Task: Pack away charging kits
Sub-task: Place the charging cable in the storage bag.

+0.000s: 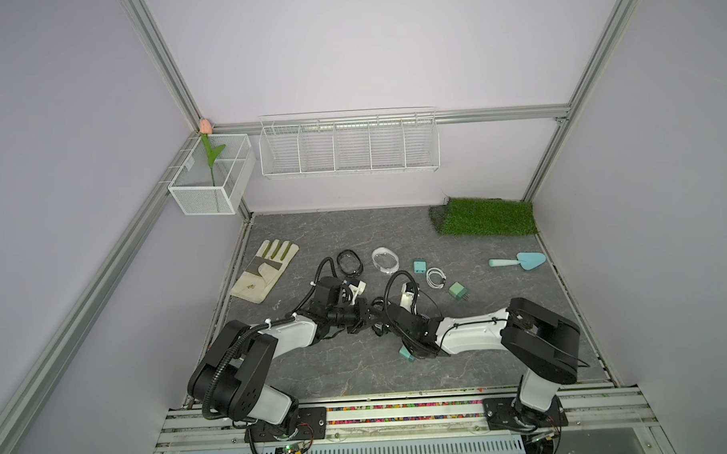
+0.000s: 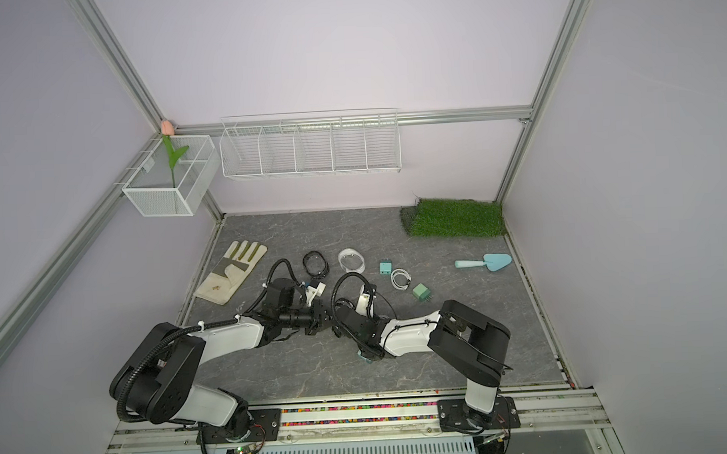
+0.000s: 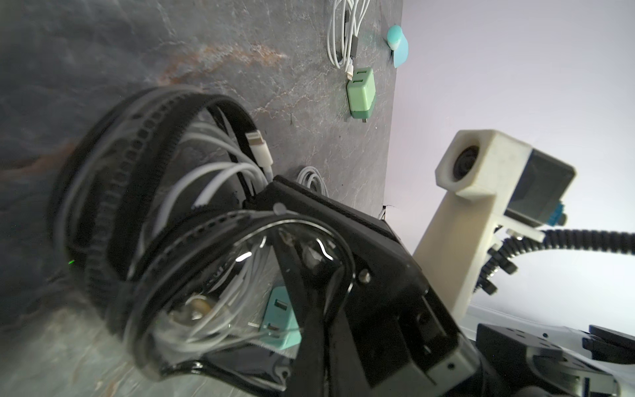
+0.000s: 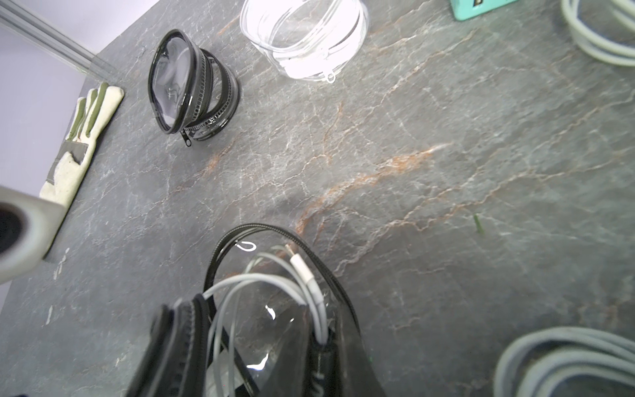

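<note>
Mid-table, my left gripper and right gripper meet, the left shut on one black-rimmed clear case that is unzipped, the right on a white cable coiled inside. A teal adapter shows through its clear wall; I cannot tell whether it is inside. In the wrist views, my left gripper pinches the case and my right gripper the cable. Further back lie an empty black-rimmed case, a white case, a teal adapter, a white cable and a green adapter. Another teal adapter lies beside my right forearm.
A beige glove lies at the left edge and a light-blue trowel at the right. A grass mat fills the back right corner. A wire rack and a mesh basket with a tulip hang on the walls.
</note>
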`<state>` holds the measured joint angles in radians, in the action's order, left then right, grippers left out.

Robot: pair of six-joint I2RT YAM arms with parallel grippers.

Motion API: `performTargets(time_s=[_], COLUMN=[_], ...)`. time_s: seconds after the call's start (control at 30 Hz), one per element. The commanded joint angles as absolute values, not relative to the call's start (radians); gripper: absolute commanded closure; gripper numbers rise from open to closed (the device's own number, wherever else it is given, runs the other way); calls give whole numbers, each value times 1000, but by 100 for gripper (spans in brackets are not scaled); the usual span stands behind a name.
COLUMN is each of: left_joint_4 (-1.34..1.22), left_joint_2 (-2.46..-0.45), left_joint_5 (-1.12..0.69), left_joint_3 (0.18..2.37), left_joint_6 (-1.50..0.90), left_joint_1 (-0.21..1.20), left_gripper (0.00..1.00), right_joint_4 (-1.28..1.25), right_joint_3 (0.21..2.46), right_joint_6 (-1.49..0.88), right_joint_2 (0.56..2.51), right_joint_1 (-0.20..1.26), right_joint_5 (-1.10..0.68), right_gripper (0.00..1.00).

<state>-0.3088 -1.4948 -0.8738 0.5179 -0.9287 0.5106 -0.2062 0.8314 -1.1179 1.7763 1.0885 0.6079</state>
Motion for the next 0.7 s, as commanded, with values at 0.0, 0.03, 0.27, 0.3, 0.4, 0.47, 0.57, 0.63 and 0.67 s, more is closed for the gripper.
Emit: performTargets(time_s=[0.0,0.03,0.27,0.3,0.4,0.47,0.57,0.63,0.67], left_joint_4=[-411,-417,-203,-145,-90,-87,-74,-69,-60], left_joint_2=[-1505,-1505,-1496,-1493,-1475,-1463,-1449,-1446,-1444], left_joint_5=[-965,-969,-914,-890,-864,-867,-864,-862,-861], left_joint_3=[511,512,557,571,579,580,585,588,590], left_joint_6=[-986,-990,-873,-841,-811,-810,-808,-805,-802], left_joint_1=[520,521,520,519,516,514,512,512,512], left_gripper=[100,100,100,100,100,100,100,100,100], right_joint_4=[-168,-168,-228,-222,-170,-142,-75,-53,-43], right_joint_3=[840,843,765,760,749,742,737,720,707], right_joint_6=[-1114,-1113,-1072,-1052,-1008,-988,-983,-983,-983], right_joint_2=[1765,1770,1699,1673,1594,1551,1501,1467,1445], right_joint_1=[1092,1092,1091,1091,1093,1092,1091,1087,1086], right_joint_5=[633,626,599,598,600,594,598,600,597], right_gripper=[81,77,62,62,61,57,55,55,55])
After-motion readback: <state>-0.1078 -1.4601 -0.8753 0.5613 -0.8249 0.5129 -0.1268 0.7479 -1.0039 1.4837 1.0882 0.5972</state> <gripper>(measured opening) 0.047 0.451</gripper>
